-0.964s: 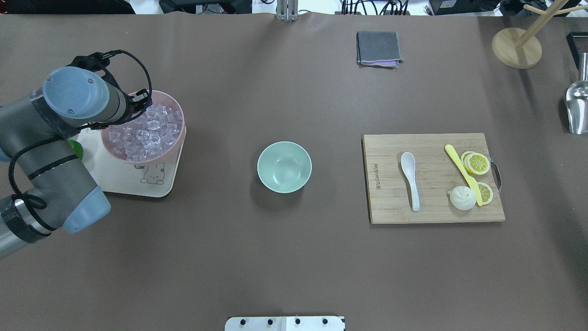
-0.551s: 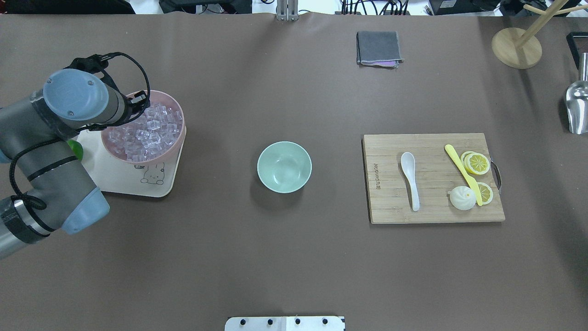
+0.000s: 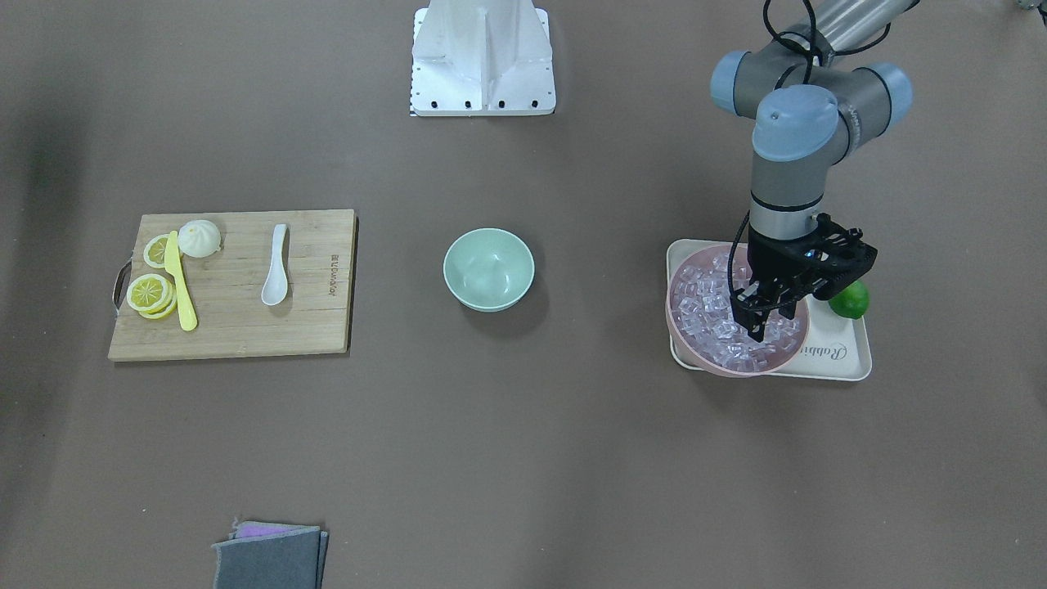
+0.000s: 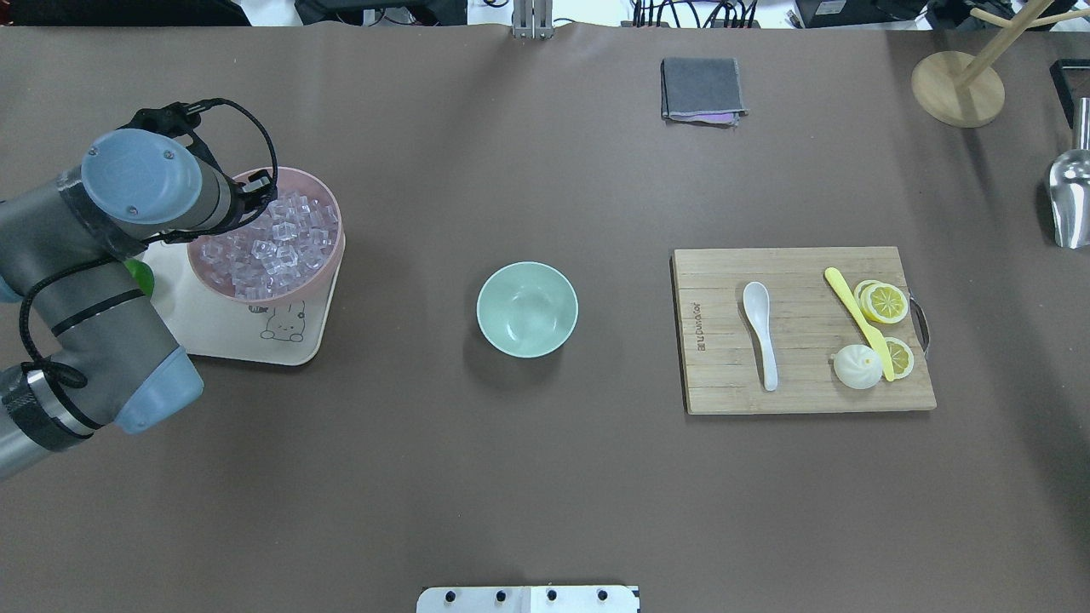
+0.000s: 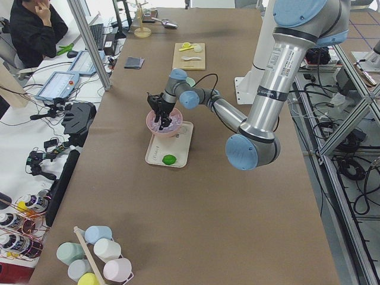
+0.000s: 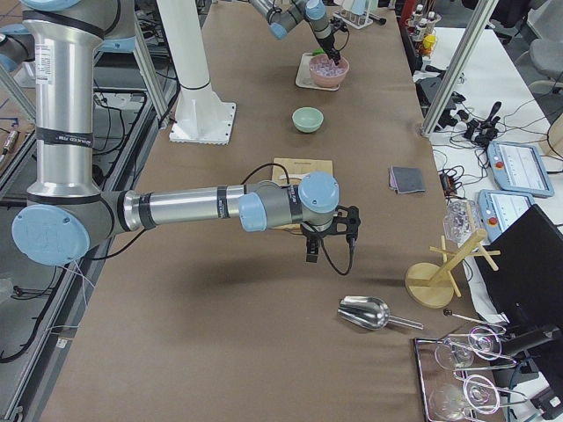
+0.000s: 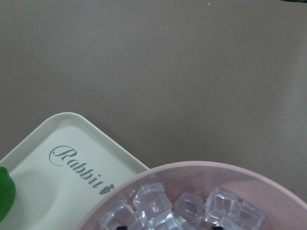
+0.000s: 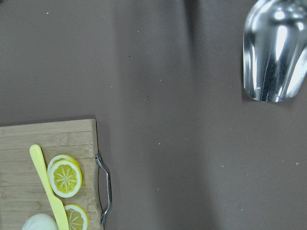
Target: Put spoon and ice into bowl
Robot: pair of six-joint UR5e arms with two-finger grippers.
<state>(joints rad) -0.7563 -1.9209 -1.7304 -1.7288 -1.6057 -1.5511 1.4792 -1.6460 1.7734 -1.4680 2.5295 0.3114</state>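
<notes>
Left gripper [image 3: 754, 323] has sunk, fingers spread, among clear glassy ice cubes [image 4: 285, 238] in the wide pink bowl [image 4: 334, 258], overhead view's left; a grasp seems next.

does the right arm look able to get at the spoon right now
Probably yes. The spoon lies in the open on the cutting board, apart from the yellow knife, with nothing over it, and the right gripper hangs close by, just past the board's handle end.

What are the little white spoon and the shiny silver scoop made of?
The small white spoon looks like glazed ceramic, maybe plastic: smooth, opaque, softly glossy. The silver scoop looks like polished metal: it mirrors the light in bright streaks.
</notes>
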